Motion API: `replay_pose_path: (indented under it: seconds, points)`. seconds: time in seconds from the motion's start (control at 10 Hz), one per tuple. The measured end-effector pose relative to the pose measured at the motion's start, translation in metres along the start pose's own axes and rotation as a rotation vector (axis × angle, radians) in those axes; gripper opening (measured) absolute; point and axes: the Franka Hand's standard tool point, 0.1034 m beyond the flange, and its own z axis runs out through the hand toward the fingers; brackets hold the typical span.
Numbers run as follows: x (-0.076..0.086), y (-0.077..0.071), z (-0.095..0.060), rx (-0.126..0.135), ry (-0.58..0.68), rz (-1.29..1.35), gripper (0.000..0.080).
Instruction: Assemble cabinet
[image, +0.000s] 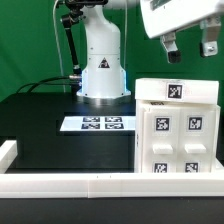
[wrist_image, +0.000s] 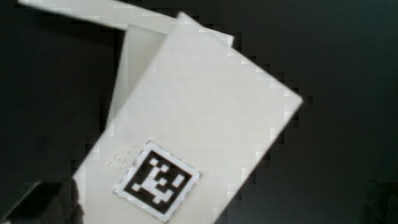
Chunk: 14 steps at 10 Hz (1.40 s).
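Cabinet (image: 178, 130) stands on the black table (image: 50, 125), five tags showing, contents hidden. One gripper (image: 188, 45) hovers above, jaws apart, empty. One marker board (image: 98, 123) lies flat.

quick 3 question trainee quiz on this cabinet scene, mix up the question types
1. True or false: the hand grips a cabinet part.
2. Where does the marker board lie? A) on top of the cabinet B) flat on the table before the arm's base C) in the hand
3. Fill in: the hand hangs ___ the cabinet.

Key: 1 false, it is open and empty; 2 B; 3 above
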Motion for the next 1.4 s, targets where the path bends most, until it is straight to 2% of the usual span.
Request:
replay_pose_path:
  seconds: [0.2,0.3,0.9,1.0,1.2,1.4]
  points:
    - [-0.0023,-0.0016,0.0007,-0.010,0.010,-0.283,0.0797]
    - [-0.0060,-0.0027,0.0007,-0.028,0.011,-0.439,0.0797]
    - [-0.0051,-0.0027,0.0006,-0.032,0.003,-0.851,0.0797]
    - [-0.0004,-0.0013,0.0018,-0.032,0.014,-1.048,0.0797]
    - [0.0015,0.0016,0.0039,-0.040,0.012,-1.252,0.0797]
    - [0.0019,0.0029,0.0057,-0.057,0.008,-1.501,0.0797]
